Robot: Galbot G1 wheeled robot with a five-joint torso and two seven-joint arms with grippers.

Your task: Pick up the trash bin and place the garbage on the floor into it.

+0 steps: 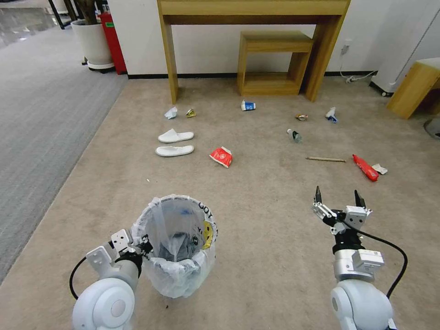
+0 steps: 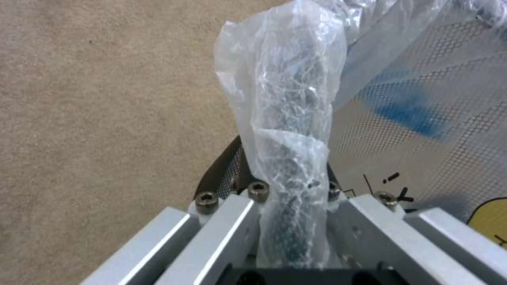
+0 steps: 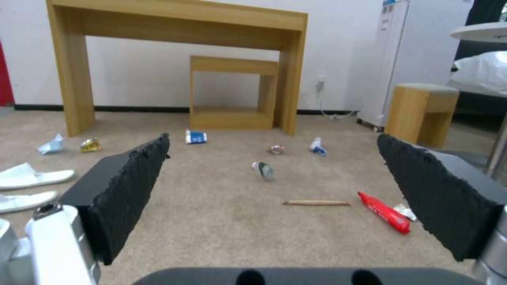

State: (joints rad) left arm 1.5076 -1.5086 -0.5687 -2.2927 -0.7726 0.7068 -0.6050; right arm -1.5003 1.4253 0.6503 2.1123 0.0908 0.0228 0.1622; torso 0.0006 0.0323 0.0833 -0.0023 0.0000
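With my left gripper (image 1: 140,245) clamped on the rim of the trash bin (image 1: 176,245), I judged the pick-up step to be in hand: in the left wrist view the bag-wrapped rim (image 2: 288,130) ran straight down between my jaws, pinched there with the clear plastic bunched around it. The bin sat at about seven o'clock in the head view, close in front of me on the beige floor (image 1: 256,238), though I could not tell whether its base was touching the carpet or just off it. My right gripper (image 1: 338,198) hung at about five o'clock, jaws spread wide and holding nothing, its pads (image 3: 124,190) framing the litter ahead. The garbage lay well apart from the bin: two white slippers (image 1: 175,143) at eleven o'clock, a red snack bag (image 1: 222,156) near twelve, a paper cup (image 1: 248,105) farther off, and out toward one and two o'clock a small bottle (image 1: 294,135), a wooden stick (image 1: 325,159) and a second red bag (image 1: 365,167). As I judged it, the next move called for bringing bin and litter together while keeping the rim hold steady, since thin plastic under the pads could slip.
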